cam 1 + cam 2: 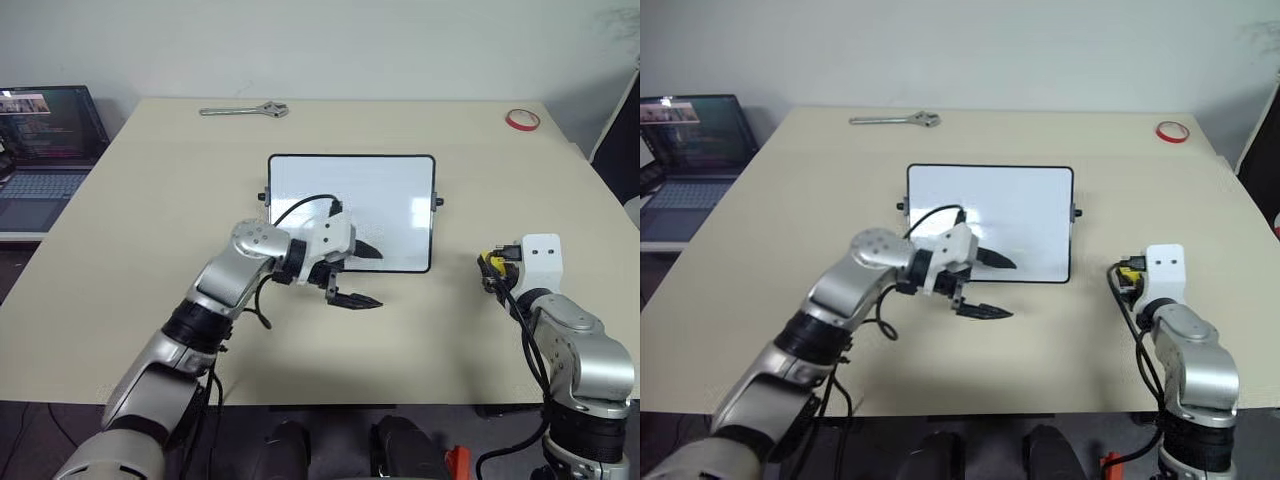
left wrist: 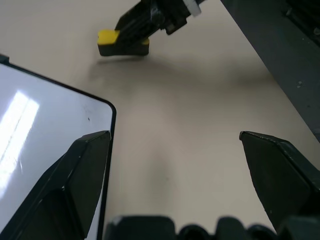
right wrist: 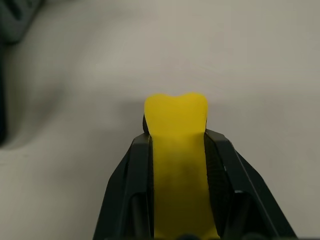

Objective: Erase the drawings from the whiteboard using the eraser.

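Eraser [image 3: 176, 150] sits clamped in my right tool [image 3: 176, 145], the two black fingers [image 3: 131, 190] pressing its yellow sides so hard that the tip bulges past them. My right tool is well to the right of the whiteboard [image 1: 385, 195], over bare worktop [image 1: 150, 200], and in my left wrist view the eraser [image 2: 116, 40] shows its yellow top and dark underside, held just above the surface with a soft shadow beneath it.

My left tool [image 1: 362, 277] is released, its fingers spread wide. One fingertip [image 1: 372, 253] lies over the near edge of the whiteboard, the other [image 1: 365, 301] over the worktop just in front of the board. It grasps nothing.

The whiteboard lies flat in the middle of the worktop, black-framed, with small knobs at both side edges. Its surface looks white and glossy with a bright glare patch; I cannot make out any drawings on it, apart from a tiny dark speck near the corner in my left wrist view.

At the far edge of the worktop lies a metal wrench [image 1: 245, 110], and toward the far right corner a red tape ring [image 1: 522, 120]. An open laptop [image 1: 45, 150] stands on a separate surface off to the left.
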